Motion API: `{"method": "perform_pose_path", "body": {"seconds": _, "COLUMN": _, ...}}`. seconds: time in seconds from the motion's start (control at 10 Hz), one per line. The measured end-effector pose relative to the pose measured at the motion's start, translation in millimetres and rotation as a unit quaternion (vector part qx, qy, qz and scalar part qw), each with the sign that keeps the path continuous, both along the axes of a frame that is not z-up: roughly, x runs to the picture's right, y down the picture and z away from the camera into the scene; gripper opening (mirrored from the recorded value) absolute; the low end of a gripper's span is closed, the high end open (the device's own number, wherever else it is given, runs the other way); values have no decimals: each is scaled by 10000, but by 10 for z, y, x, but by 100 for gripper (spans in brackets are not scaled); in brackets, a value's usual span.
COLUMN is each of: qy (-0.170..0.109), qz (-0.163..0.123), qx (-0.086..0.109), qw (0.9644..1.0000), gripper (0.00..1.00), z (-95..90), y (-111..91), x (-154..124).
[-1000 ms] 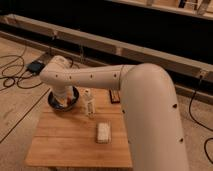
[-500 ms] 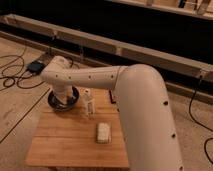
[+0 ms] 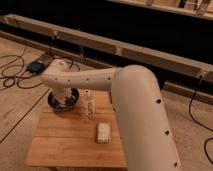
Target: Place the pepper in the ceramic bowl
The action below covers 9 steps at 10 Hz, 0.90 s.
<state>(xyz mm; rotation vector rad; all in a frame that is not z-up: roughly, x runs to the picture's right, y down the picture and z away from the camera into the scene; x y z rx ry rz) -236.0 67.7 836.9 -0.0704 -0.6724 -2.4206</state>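
Note:
The dark blue-black ceramic bowl (image 3: 74, 96) sits at the far left corner of the wooden table (image 3: 65, 142). My white arm reaches in from the right and bends down over it. My gripper (image 3: 62, 101) is down at the bowl, over its inside, and covers much of it. The pepper is hidden from view; I cannot tell whether it is in the gripper or in the bowl.
A small white bottle (image 3: 89, 104) stands upright just right of the bowl. A white rectangular block (image 3: 103, 132) lies near the table's middle right. Cables (image 3: 15, 75) and a dark box (image 3: 36, 66) lie on the floor at left. A long rail (image 3: 125, 50) runs behind.
The gripper stays at the bowl. The thick arm segment on the right has shifted slightly left and now covers more of the table's far right part.

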Motion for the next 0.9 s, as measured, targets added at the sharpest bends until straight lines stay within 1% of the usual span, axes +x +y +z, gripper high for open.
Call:
{"method": "perform_pose_path", "body": {"seconds": 0.1, "qy": -15, "qz": 26, "qx": 33, "qw": 10000, "gripper": 79, "z": 32, "y": 6, "x": -22}}
{"method": "perform_pose_path", "body": {"seconds": 0.2, "qy": -20, "qz": 36, "qx": 49, "qw": 10000, "gripper": 80, "z": 53, "y": 13, "x": -32}}
{"method": "perform_pose_path", "body": {"seconds": 0.9, "qy": -24, "qz": 39, "qx": 57, "qw": 10000, "gripper": 80, "z": 67, "y": 21, "x": -42}}
